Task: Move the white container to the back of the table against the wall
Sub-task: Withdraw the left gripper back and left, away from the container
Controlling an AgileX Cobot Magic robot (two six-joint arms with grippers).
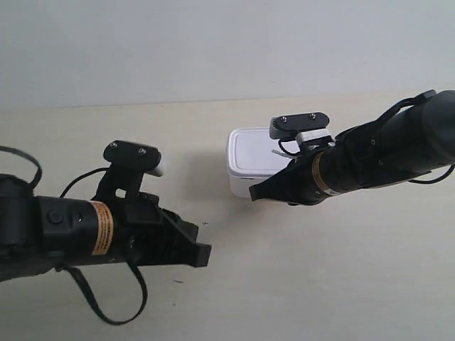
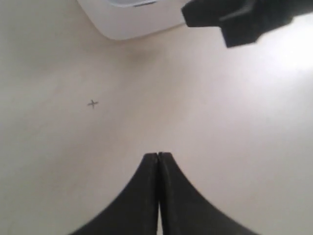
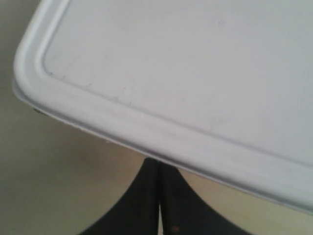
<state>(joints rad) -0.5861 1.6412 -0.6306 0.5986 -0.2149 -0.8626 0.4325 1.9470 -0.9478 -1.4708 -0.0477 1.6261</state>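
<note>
The white container (image 1: 250,153) sits on the pale table (image 1: 320,277), with a strip of tabletop between it and the grey-white wall (image 1: 213,42). My right gripper (image 1: 256,192) is shut, and its tips (image 3: 159,164) touch the container's near side just under the lid rim (image 3: 146,134). The flat lid (image 3: 195,63) fills most of the right wrist view. My left gripper (image 1: 202,254) is shut and empty (image 2: 158,155), low over the table, well short of the container (image 2: 132,19). The right gripper (image 2: 234,19) shows as a dark shape beside the box.
A small cross mark (image 2: 93,103) lies on the table between my left gripper and the container. A dark cable (image 1: 106,305) loops under the arm at the exterior view's left. The table's back edge (image 1: 178,104) meets the wall.
</note>
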